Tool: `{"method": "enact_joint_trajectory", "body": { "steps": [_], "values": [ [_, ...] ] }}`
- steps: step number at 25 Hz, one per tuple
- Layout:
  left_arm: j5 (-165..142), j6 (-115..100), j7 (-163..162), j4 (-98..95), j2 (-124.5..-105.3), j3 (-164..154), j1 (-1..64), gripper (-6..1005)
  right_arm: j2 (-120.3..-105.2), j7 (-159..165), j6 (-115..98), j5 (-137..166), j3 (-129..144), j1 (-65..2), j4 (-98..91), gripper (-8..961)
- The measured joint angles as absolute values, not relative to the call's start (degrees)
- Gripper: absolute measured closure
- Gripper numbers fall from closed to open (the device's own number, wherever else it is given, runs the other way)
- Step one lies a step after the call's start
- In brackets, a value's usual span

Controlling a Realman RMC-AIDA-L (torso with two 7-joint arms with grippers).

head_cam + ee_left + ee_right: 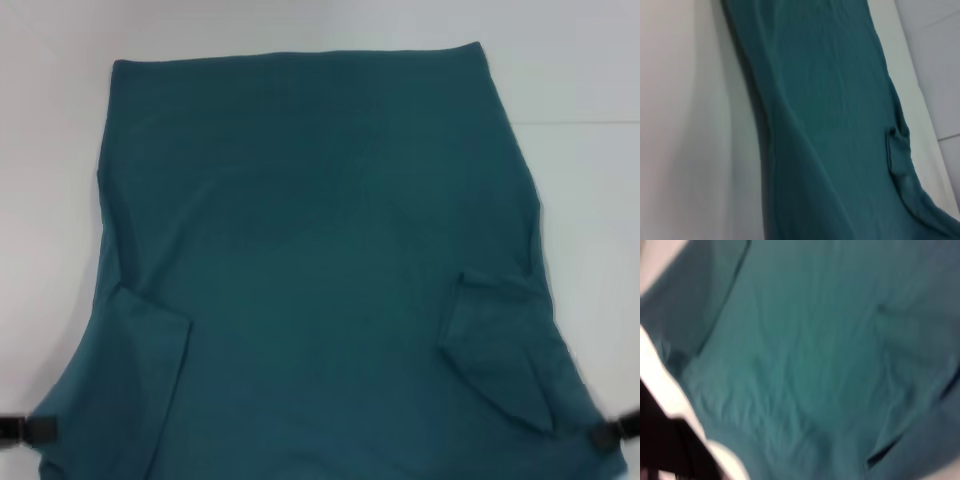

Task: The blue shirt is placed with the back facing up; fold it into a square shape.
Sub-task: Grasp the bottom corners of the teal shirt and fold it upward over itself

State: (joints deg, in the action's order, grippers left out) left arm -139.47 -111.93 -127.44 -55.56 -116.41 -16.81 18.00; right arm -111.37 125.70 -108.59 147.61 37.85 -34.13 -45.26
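Both sleeves of shirt [320, 230] lay folded in. Left gripper [30, 430] at 8, right gripper [608, 434] at 4, each pinching an edge. Square not yet made.

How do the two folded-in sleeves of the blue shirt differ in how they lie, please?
The left sleeve lies flat, its flap ending in a fairly straight edge. The right sleeve is rumpled and tapers to a point toward the near collar end. Both are folded inward onto the back of the blue shirt, near the table's front edge.
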Motion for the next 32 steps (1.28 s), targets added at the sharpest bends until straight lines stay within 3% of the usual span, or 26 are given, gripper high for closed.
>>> {"method": "enact_joint_trajectory", "body": {
  "steps": [7,20,27,32],
  "values": [
    [-139.53,-100.83,-134.89,-48.90,-114.34,-19.97,26.97,996,-110.64,129.93,-98.22,142.51,31.02,-36.73,-43.10,864],
    [-139.57,-76.04,-147.83,-41.57,-112.92,-33.62,41.03,996,-112.55,135.32,-78.20,134.91,31.43,-40.69,-42.31,846],
    [-139.57,-60.77,-148.30,-40.25,-114.41,-39.63,42.40,996,-115.16,134.39,-58.49,135.23,39.68,-41.92,-40.55,837],
    [-140.16,-51.02,-147.98,-38.43,-115.33,-43.18,42.07,996,-116.21,135.05,-48.74,135.35,48.04,-43.13,-39.59,830]
  ]
}}
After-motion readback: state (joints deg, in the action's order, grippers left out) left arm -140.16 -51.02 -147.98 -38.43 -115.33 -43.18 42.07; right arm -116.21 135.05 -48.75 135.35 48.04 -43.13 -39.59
